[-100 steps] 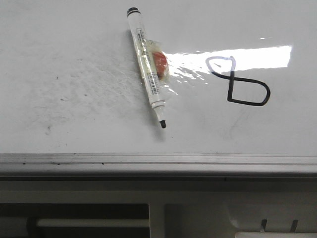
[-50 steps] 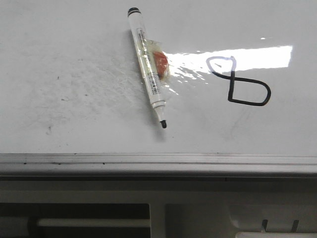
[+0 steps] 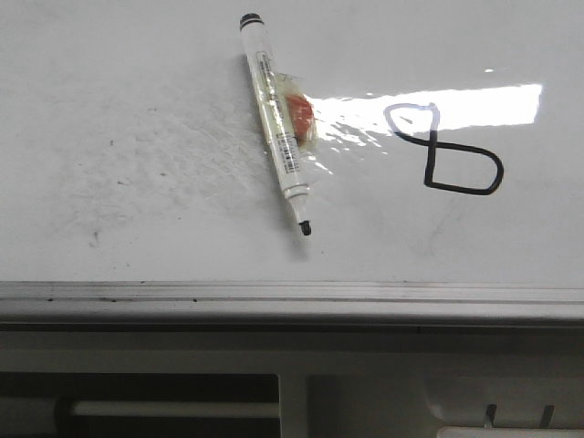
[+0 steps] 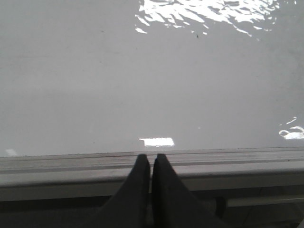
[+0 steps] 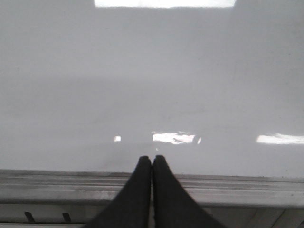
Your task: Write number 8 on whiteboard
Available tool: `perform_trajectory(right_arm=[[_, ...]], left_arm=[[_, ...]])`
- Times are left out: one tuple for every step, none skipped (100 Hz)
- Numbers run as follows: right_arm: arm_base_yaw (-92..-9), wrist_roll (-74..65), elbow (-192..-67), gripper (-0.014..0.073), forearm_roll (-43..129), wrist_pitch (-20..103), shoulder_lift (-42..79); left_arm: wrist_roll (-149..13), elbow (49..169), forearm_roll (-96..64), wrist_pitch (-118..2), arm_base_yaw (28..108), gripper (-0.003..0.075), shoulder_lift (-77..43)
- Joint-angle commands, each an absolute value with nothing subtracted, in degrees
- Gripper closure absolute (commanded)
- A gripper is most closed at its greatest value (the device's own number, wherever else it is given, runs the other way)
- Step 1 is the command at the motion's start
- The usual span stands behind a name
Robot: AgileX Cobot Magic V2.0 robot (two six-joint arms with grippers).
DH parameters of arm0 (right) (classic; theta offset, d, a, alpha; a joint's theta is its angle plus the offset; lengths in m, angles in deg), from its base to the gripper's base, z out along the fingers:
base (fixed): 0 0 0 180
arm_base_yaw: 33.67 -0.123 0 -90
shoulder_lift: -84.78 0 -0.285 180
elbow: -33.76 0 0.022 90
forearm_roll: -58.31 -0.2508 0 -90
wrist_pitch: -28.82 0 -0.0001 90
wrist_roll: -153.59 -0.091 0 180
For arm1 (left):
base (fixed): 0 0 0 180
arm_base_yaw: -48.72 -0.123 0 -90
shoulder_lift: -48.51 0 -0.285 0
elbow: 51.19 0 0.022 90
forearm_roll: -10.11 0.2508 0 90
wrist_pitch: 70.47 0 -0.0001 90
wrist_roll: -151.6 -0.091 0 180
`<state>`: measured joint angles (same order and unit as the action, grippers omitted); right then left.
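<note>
Since a second ago the whole front view is sitting slightly shifted to the right, marker and figure alike; their spacing is unchanged. The glossy whiteboard is lying flat, showing faint grey smudges and dark specks on its left half, with a grey metal rail along its near edge. A white-barrelled marker, uncapped, black tip pointing toward the rail, is resting at a slant left of centre, a clear wrap with an orange patch clinging to its barrel. Right of it, across the glare, the number 8 is standing in thin black line, small round loop above a boxy one. The left gripper and right gripper are hanging at the rail, dark fingers pressed together, gripping nothing, well apart from the figure.
</note>
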<state>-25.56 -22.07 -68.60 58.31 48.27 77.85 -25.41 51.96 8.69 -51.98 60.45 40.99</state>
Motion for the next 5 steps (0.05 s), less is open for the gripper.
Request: perform_trajectory(right_arm=[[-25.11, -21.54, -67.62, 0.0636, 58.31, 45.59, 78.75], [-25.11, -21.54, -67.62, 0.0636, 58.31, 45.59, 78.75], [-25.11, -21.54, -67.62, 0.0636, 58.31, 45.59, 78.75], [-25.11, -21.54, -67.62, 0.0636, 58.31, 45.59, 78.75], [-25.11, -21.54, -67.62, 0.0636, 58.31, 45.59, 78.75]], left_arm=[[-24.86, 49.75, 8.07, -55.40, 60.28, 0.0741, 42.46], [-24.86, 49.75, 8.07, -55.40, 60.28, 0.0741, 42.46], [-24.86, 49.75, 8.07, -55.40, 60.28, 0.0741, 42.46], [-24.86, 49.75, 8.07, -55.40, 60.28, 0.0741, 42.46], [-24.86, 49.75, 8.07, -55.40, 60.28, 0.0741, 42.46]])
